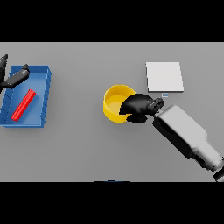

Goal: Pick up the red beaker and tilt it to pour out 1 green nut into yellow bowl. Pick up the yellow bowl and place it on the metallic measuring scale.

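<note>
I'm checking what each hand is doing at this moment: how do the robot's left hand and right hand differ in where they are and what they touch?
The left hand sits at the far left over the corner of the blue tray holding the red beaker, touching neither visibly. The right hand is mid-table, its fingers curled over the rim of the round yellow bowl, beside the flat metallic measuring scale. Both hands are dark.

even, flat light; soft faint shadows; slight blur throughout; no glare.
</note>
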Robot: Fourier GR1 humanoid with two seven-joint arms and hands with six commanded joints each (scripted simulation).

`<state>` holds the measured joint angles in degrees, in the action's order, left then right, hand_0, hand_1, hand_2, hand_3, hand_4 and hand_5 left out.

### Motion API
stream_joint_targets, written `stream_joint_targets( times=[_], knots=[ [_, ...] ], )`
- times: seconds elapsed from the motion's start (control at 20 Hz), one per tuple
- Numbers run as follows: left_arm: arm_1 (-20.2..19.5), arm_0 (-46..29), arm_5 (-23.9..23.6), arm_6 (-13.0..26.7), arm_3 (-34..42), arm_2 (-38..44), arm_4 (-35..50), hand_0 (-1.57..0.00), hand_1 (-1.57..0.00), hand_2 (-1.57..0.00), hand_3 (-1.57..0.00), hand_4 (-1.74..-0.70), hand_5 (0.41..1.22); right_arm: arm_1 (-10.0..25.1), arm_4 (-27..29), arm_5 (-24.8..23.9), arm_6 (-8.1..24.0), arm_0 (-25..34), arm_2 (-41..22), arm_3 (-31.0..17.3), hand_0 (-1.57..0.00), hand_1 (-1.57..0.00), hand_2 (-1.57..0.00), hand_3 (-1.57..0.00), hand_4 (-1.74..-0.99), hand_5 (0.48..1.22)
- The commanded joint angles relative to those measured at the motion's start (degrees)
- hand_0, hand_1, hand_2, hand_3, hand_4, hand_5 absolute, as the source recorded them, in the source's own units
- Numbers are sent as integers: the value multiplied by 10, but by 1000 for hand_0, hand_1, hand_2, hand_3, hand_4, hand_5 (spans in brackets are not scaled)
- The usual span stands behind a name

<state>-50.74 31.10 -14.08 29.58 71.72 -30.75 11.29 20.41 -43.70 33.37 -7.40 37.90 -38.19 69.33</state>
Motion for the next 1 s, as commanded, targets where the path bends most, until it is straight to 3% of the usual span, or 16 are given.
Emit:
stream_joint_targets(
  times=[0.0, 0.05, 0.1, 0.25, 0.5, 0.7, 0.75, 0.85, 0.95],
  knots=[
    [0, 1, 1, -1, -4, 1, -1, 1, 1, 1, 1, -803, 725, 1, -1, -6, 1, 2, 2, -1, -1513, -1509, -1453, -1192, -1722, 1207],
    [1, 0, 2, -3, -6, 0, -1, 1, 1, 1, 1, -802, 724, 2, 6, 2, 13, 3, 6, 13, -1524, -1521, -1470, -1192, -1726, 1210],
    [1, 5, 2, -1, -9, -1, -4, 1, 1, 1, 1, -801, 724, 13, 18, 10, 0, 5, 15, 27, -1534, -1531, -1490, -1192, -1729, 1212],
    [0, 0, -1, -9, -4, -3, -7, 1, 1, 1, 1, -798, 721, 36, 30, 31, 16, 11, 29, 63, -1552, -1551, -1506, -1377, -1731, 1216],
    [-4, 8, 7, -1, -2, 1, -1, 1, 1, 1, 1, -803, 723, 55, 44, 58, 68, 34, 60, 100, -1565, -1564, -1550, -1286, -1723, 1219],
    [-13, -2, 3, -10, 5, 2, -3, 1, 1, 1, 1, -799, 723, 54, 52, 66, 87, 44, 72, 108, -1568, -1568, -1562, -1243, -1719, 1220],
    [-11, 6, 6, -2, 3, 1, -4, 1, 1, 1, 1, -800, 723, 66, 50, 61, 67, 52, 74, 106, -1569, -1569, -1564, -1238, -1719, 1220],
    [-8, 5, 4, -5, 1, 4, -1, 1, 1, 1, 1, -809, 735, 82, 44, 49, 61, 63, 82, 97, -1570, -1570, -1567, -1318, -1720, 1220],
    [-10, 2, 1, -6, 3, 4, -3, 1, 1, 1, 1, -808, 742, 101, 39, 37, 55, 75, 96, 73, -1570, -1570, -1568, -1298, -1720, 1221]
  ],
)
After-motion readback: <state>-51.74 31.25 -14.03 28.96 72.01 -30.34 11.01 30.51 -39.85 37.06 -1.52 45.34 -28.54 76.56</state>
